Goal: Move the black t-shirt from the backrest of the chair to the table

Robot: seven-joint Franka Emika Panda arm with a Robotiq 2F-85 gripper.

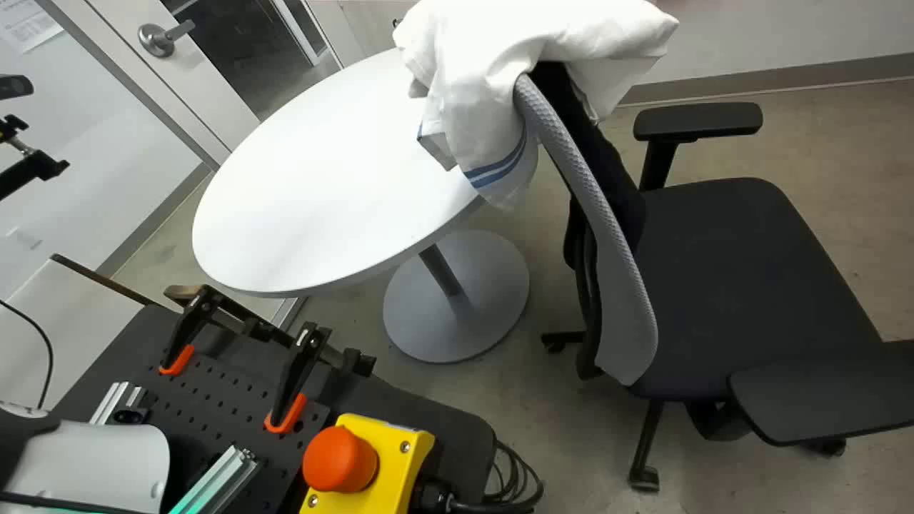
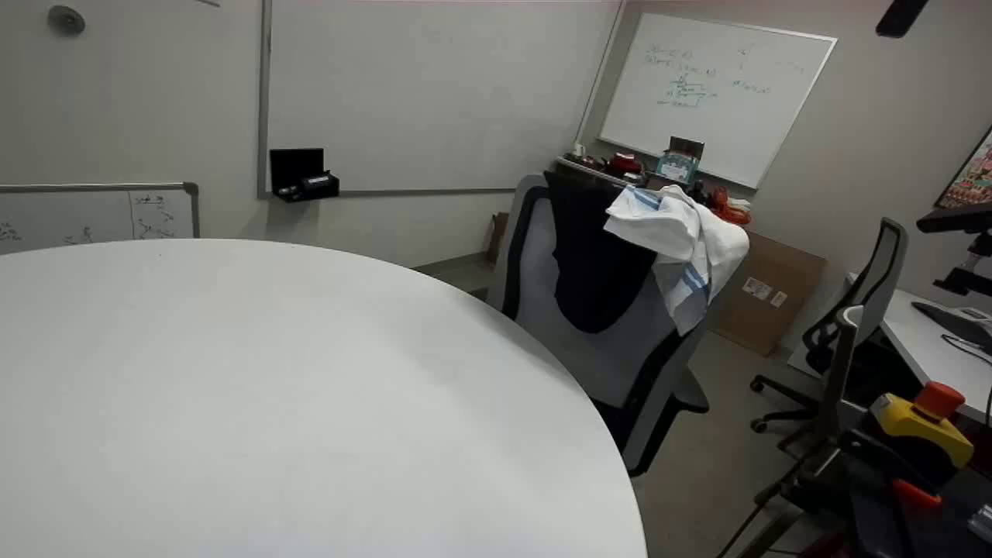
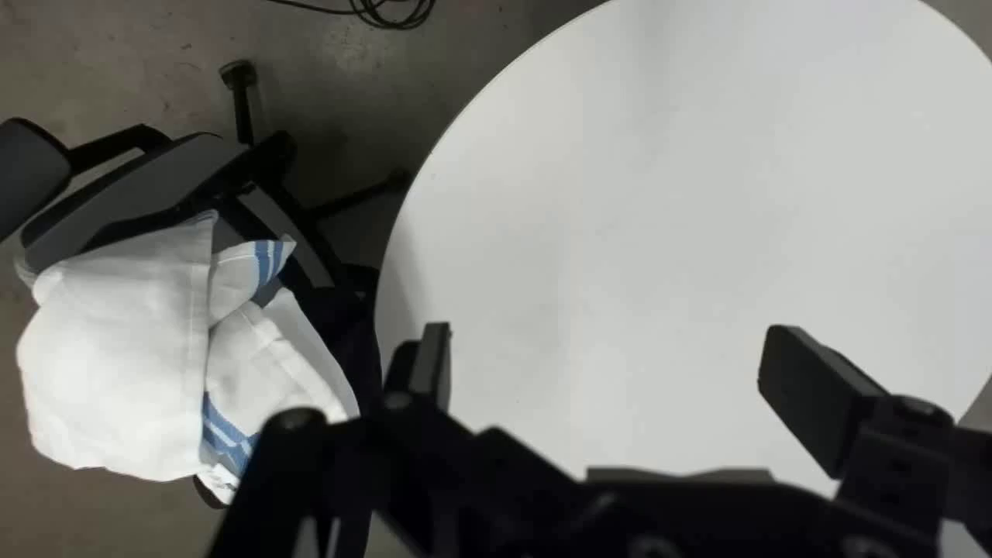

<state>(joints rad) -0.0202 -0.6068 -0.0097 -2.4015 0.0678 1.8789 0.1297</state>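
Spread gripper shows against the table, pinching nothing, presumably wide to admit loose cloth; beside the table's edge, the black t-shirt hangs over the chair backrest, white towel overlapping it, perhaps weighing it down.

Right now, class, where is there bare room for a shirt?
Bare: the visible top of the round table, beside the backrest; the chair seat, between armrests and backrest. Crowded: the backrest, where white cloth overlaps the black t-shirt; the workbench, with clamps and a yellow box.
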